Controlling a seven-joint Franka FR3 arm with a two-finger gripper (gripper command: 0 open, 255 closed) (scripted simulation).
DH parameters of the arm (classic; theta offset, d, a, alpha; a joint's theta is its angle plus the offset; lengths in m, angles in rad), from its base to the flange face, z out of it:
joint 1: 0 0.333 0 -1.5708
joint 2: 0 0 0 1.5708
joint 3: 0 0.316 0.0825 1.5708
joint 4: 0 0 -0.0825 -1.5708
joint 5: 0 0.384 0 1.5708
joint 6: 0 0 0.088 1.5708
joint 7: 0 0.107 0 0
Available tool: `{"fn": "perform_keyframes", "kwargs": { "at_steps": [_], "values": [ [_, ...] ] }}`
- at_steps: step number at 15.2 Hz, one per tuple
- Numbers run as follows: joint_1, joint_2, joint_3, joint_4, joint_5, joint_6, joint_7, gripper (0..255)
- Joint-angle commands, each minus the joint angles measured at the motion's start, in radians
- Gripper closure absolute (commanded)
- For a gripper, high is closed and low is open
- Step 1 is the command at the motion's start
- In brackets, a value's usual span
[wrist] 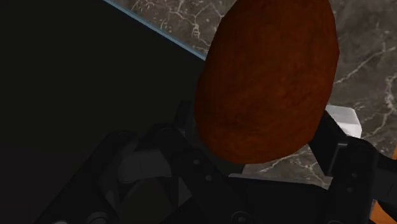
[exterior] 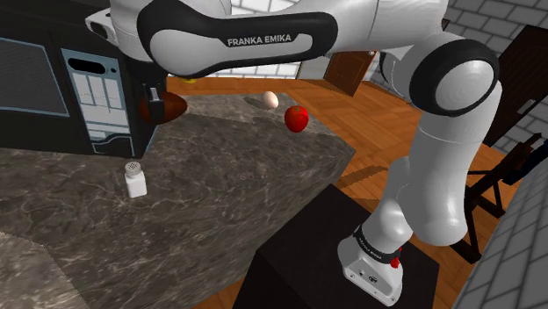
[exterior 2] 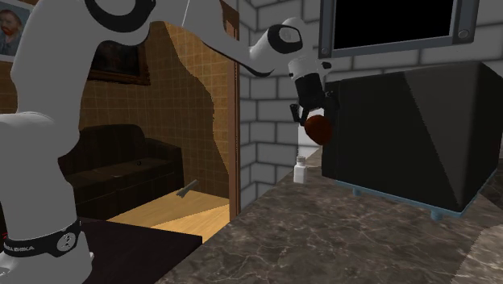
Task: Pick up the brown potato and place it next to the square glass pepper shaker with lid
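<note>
The brown potato (wrist: 267,83) is clasped between the fingers (wrist: 347,168), closed against its sides, and is held above the bench (exterior: 228,176) near the white shaker (exterior: 134,178) and beside a black appliance (exterior 2: 403,129); an egg (exterior: 270,99) and a red fruit (exterior: 297,118) are presented in the shoulder view.

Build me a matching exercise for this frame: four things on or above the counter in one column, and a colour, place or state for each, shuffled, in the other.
1. potato
2. shaker
3. red fruit
4. egg

A. white, upright near the black appliance
B. pale, resting on the counter
C. clasped in the gripper, off the counter
D. bright red, resting on the counter

Pairs: 1-C, 2-A, 3-D, 4-B
</note>
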Motion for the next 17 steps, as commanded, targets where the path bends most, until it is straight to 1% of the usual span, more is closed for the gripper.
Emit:
{"fn": "perform_keyframes", "kwargs": {
  "at_steps": [1, 17],
  "values": [
    [0.013, 0.026, 0.009, 0.006, -0.003, 0.033, 0.013, 255],
    [0.01, 0.076, 0.0, -0.132, -0.039, 0.213, 0.077, 255]
  ]
}}
